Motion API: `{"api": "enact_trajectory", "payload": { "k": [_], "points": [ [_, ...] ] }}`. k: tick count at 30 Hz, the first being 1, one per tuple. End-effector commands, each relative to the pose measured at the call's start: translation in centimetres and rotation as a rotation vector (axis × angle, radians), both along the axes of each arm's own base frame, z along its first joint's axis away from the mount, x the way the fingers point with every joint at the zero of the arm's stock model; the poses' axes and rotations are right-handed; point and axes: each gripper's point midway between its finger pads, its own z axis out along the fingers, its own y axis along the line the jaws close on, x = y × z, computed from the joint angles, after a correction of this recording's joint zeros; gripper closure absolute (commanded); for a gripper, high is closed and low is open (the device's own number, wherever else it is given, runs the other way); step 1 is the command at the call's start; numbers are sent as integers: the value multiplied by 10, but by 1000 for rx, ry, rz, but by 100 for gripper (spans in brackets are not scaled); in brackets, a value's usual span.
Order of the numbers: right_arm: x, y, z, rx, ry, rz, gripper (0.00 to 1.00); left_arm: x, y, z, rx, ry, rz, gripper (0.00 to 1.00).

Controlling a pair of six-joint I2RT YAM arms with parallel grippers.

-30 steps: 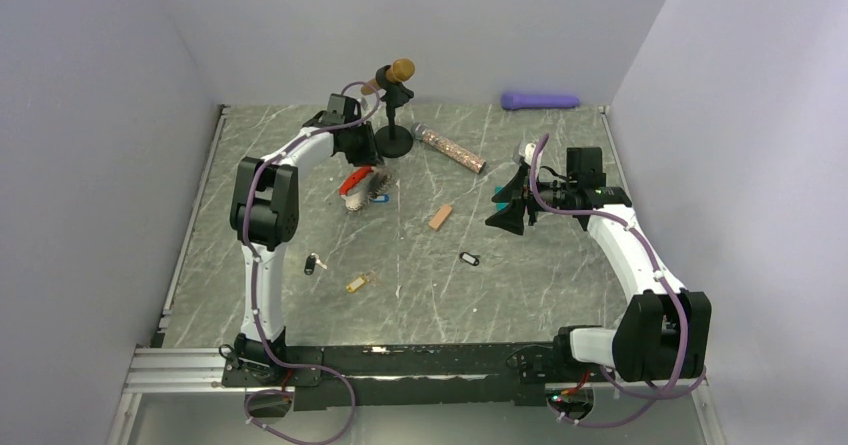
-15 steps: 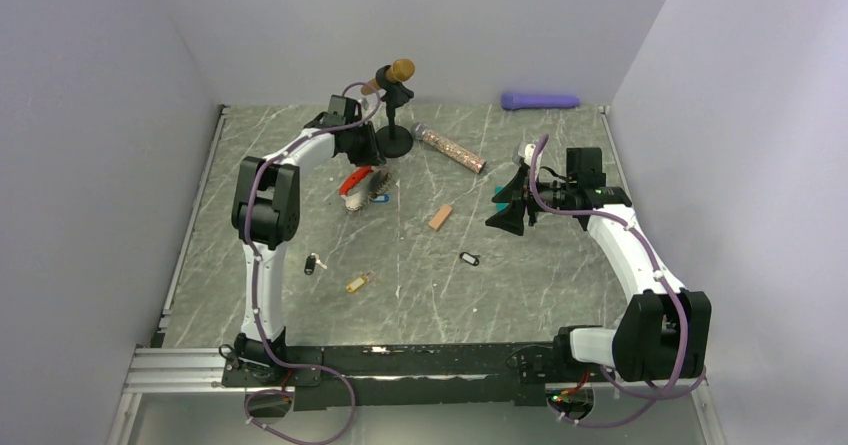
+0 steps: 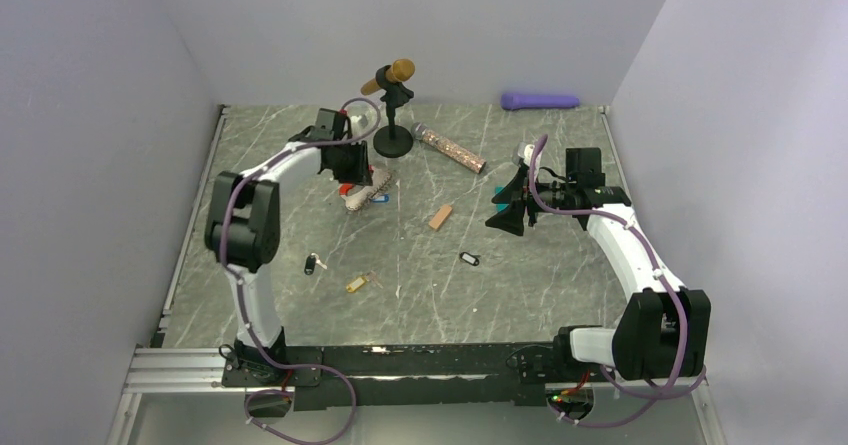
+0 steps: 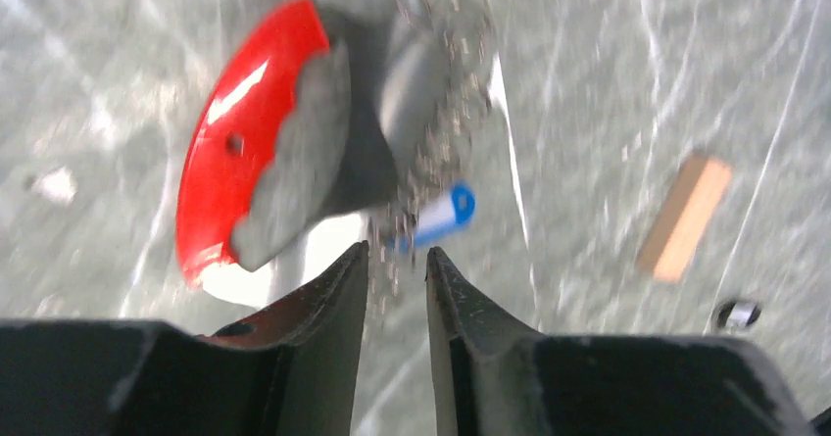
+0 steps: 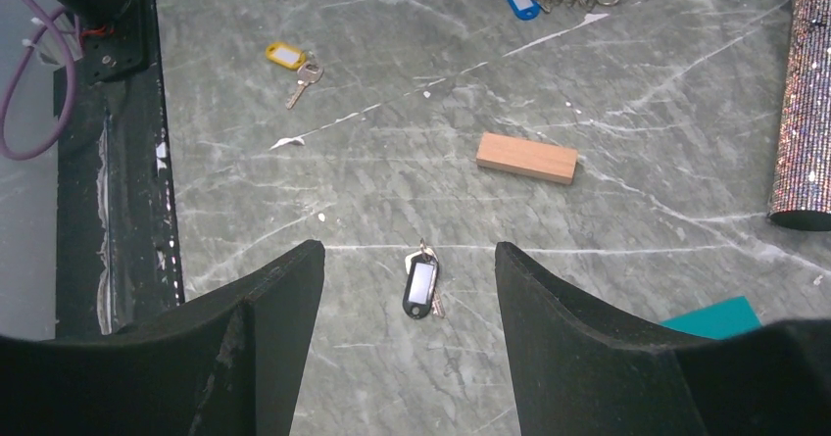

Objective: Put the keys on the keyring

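Observation:
The keyring [image 3: 363, 191] lies left of centre: a red curved clip [image 4: 230, 152] joined to a silvery chain, with a blue-tagged key [image 4: 441, 216] at the chain. My left gripper [image 4: 396, 252] is right over it, jaws nearly together with nothing between the tips. The left wrist view is blurred. A black-tagged key [image 5: 421, 284] lies on the table under my open right gripper [image 5: 410, 250], which hovers above it. A yellow-tagged key [image 3: 355, 283] and another black-tagged key [image 3: 312, 263] lie nearer the arm bases.
A tan wooden block [image 3: 440, 216] lies mid-table. A glittery tube [image 3: 450, 149] and a microphone on a black stand [image 3: 393, 105] are at the back, and a purple cylinder [image 3: 540, 100] lies against the far wall. A teal block [image 5: 710, 316] sits by the right gripper.
The left arm's elbow has swung out to the left and its wrist has turned over the keyring, whose red clip is now mostly covered. The right arm has not moved.

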Motion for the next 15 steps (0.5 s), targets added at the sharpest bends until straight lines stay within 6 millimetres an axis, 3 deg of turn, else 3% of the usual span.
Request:
{"api": "enact_trajectory", "payload": {
  "k": [1,3,7,12,15],
  "points": [
    [1,2,7,21,-29,25,32,-29,22,60,112,-227,-153,64],
    [1,2,7,23,-25,28,32,-46,29,71,158,-330,-252,59],
    [0,2,6,24,-19,30,32,-68,33,61,245,-449,-504,53],
    [-1,2,7,22,-30,28,32,-71,65,42,377,-480,-658,52],
    [-2,3,7,26,-24,35,32,-68,69,30,380,-515,-707,54]
  ]
}}
